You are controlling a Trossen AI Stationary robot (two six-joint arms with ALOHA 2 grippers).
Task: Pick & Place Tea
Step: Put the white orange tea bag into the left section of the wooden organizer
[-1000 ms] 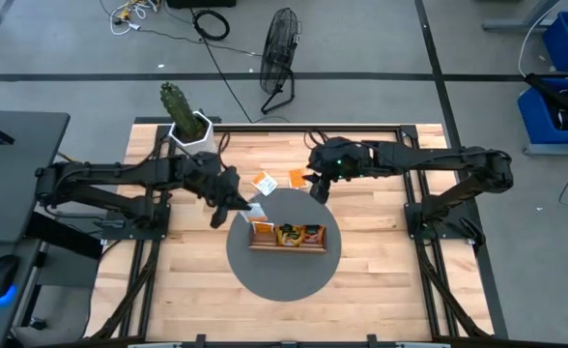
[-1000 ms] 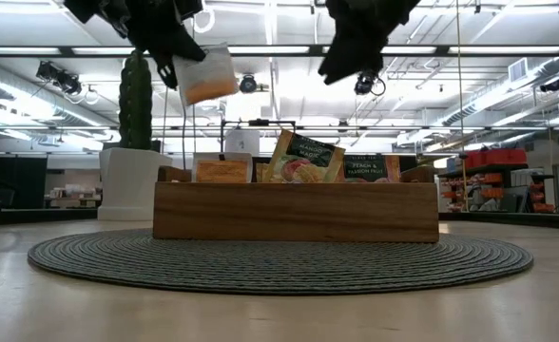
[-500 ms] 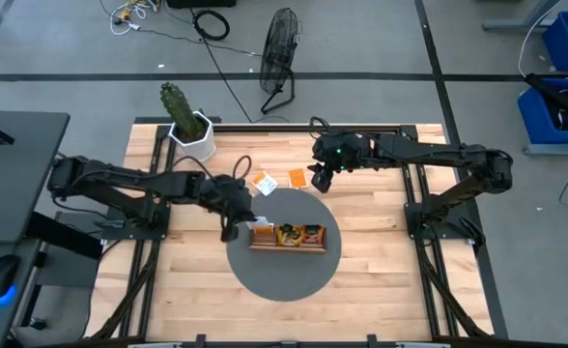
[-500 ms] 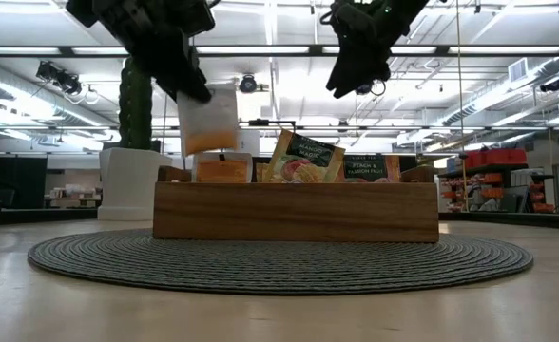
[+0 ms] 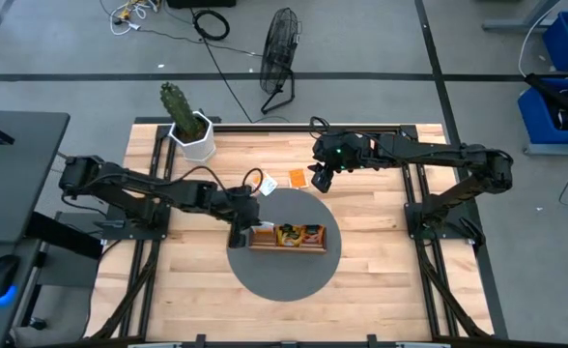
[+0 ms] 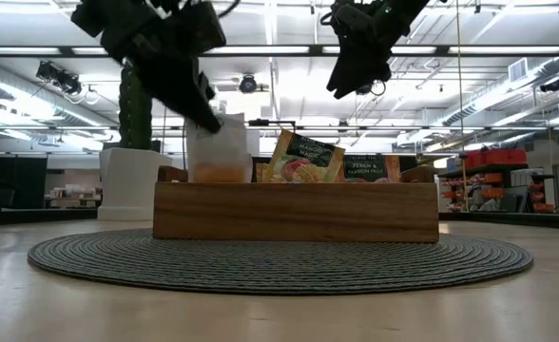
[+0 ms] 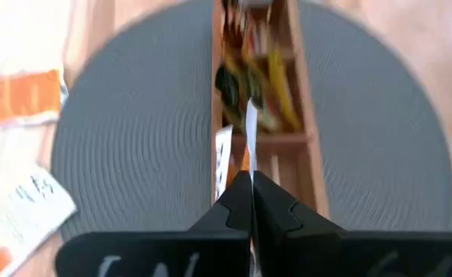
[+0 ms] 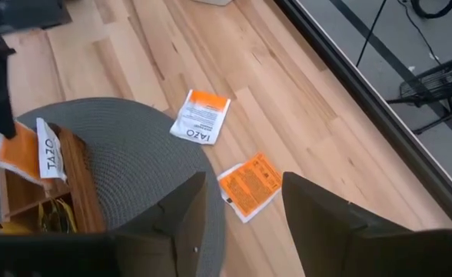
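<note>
Orange-and-white, the tea sachet (image 6: 218,150) is pinched edge-on between the clenched fingers of the left hand (image 5: 238,230), hanging directly below that hand with its lower part already dipping into the end compartment of the wooden tray (image 6: 296,211). In the left wrist view the sachet (image 7: 249,135) shows as a thin white sliver running out from the closed fingertips straight along the tray (image 7: 307,115). In the right wrist view the same sachet (image 8: 28,150) is at the tray's end, orange face beside another sachet's white face printed with dark letters. More sachets (image 6: 301,158) stand upright in the middle of the tray, in yellow, green and orange. The tray sits on a round grey woven mat (image 5: 284,280) on the wooden counter (image 5: 381,280). 2 loose sachets lie flat on the counter just off the mat's edge, near the right hand: a white one with an orange band (image 8: 201,116) and an all-orange one (image 8: 249,182), close together but apart. The right hand (image 5: 320,181) hangs released above them, fingers spread and grasping nothing, well apart from the tray. A potted cactus (image 5: 189,121) stands at the counter's far corner.
</note>
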